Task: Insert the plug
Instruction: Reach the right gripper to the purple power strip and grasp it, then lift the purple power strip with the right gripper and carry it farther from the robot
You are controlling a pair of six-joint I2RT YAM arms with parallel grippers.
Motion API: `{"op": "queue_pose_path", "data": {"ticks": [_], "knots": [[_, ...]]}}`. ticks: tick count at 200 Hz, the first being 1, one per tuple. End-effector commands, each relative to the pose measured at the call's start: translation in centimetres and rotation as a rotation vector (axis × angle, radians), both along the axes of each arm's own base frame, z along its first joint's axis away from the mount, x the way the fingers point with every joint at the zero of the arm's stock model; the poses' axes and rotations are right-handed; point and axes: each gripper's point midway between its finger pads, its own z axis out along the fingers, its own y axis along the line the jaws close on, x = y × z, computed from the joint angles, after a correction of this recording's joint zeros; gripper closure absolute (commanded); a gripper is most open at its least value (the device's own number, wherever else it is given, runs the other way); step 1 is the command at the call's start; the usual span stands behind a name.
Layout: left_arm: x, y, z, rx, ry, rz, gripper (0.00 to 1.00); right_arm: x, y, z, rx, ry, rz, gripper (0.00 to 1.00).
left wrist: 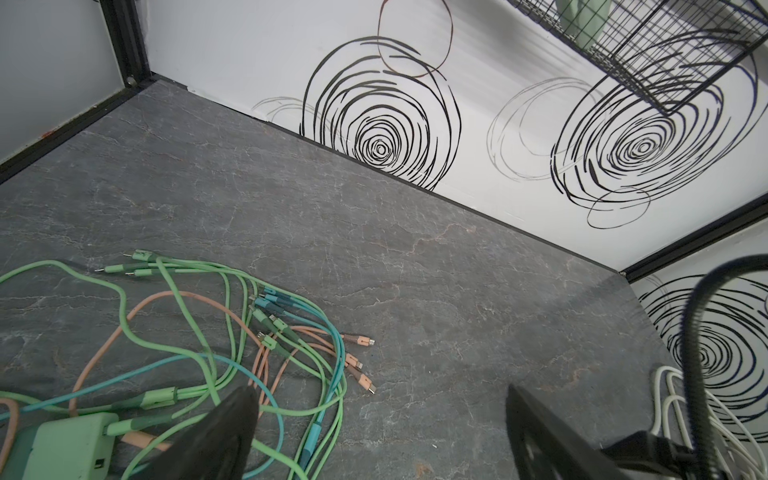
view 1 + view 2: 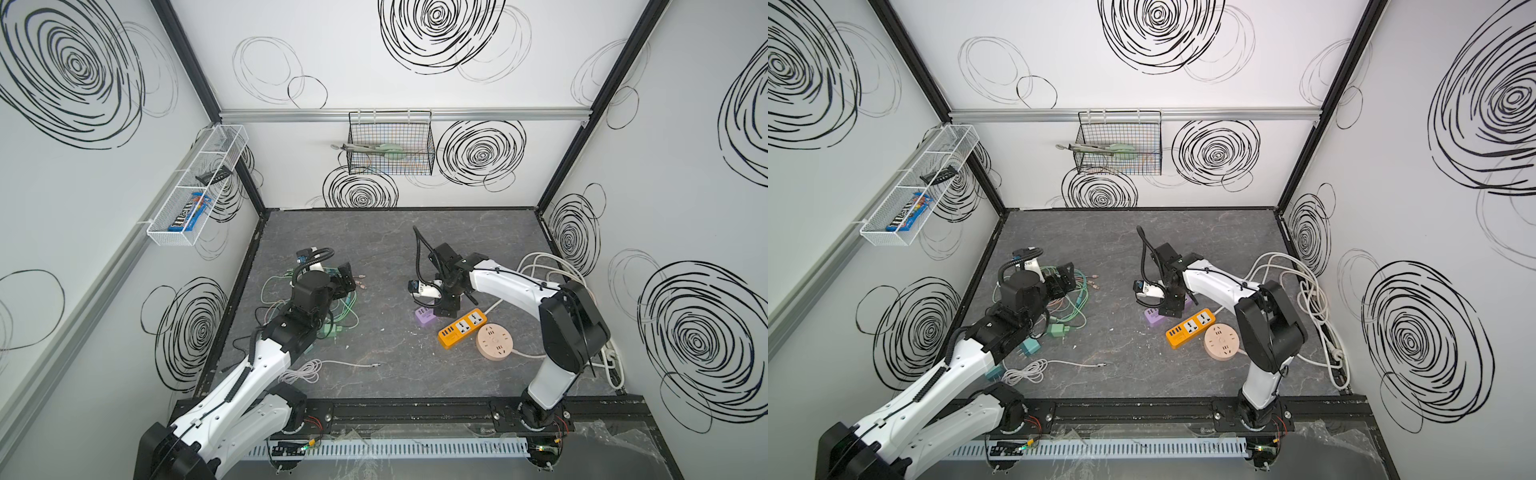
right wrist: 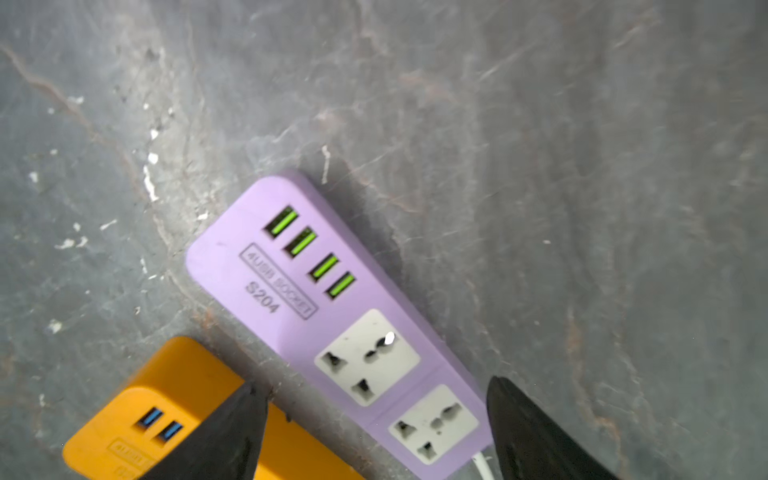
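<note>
A green plug (image 2: 1057, 331) (image 1: 70, 444) lies on the grey floor beside my left arm, with coloured cables running from it. My left gripper (image 1: 379, 399) (image 2: 347, 279) hangs open above the cable tangle and holds nothing. The purple power strip (image 3: 291, 270) (image 2: 424, 316) lies flat with its USB ports and two sockets facing up. My right gripper (image 3: 372, 384) (image 2: 1173, 305) is open just above it. One finger is over the gap towards the orange power strip (image 3: 158, 419) (image 2: 461, 328), and the other finger is past the purple strip's far edge.
A round beige socket (image 2: 494, 341) sits next to the orange strip. Teal plugs (image 2: 1030, 347) lie near the left arm. Green, teal and peach cables (image 1: 208, 332) sprawl by the left gripper, a white cable (image 2: 307, 370) lies nearer the front, and white cords (image 2: 552, 270) pile at the right wall.
</note>
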Motion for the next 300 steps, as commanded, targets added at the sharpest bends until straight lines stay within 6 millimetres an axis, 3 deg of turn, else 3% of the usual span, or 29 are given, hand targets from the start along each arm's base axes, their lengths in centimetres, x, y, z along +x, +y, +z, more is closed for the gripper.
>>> {"op": "queue_pose_path", "data": {"ticks": [1,96,133,166,200,271,300], "knots": [[0.1,0.6,0.3,-0.023,-0.02,0.031,0.04,-1.2,-0.4,0.2,-0.054,0.043,0.071,0.13],[-0.2,0.8,1.2,-0.053,-0.1,0.02,0.04,0.8,-0.4,-4.0,-0.116,-0.018,0.084,0.18],[-0.2,0.9,0.9,-0.053,-0.09,0.025,0.04,0.8,-0.3,-4.7,-0.129,-0.008,0.093,0.29],[-0.3,0.8,0.8,-0.064,-0.09,0.02,0.04,1.6,0.3,-4.2,-0.133,-0.101,0.113,0.45],[-0.4,0.5,0.7,-0.07,-0.083,0.007,0.04,2.7,0.6,-3.2,-0.15,-0.229,0.128,0.55],[0.2,-0.6,-0.3,-0.055,-0.031,-0.038,0.04,3.3,2.4,-0.3,-0.036,-0.355,0.147,0.73],[0.4,-1.2,-0.6,-0.057,-0.01,-0.063,0.04,5.1,3.0,0.4,0.038,-0.384,0.117,0.76]]}}
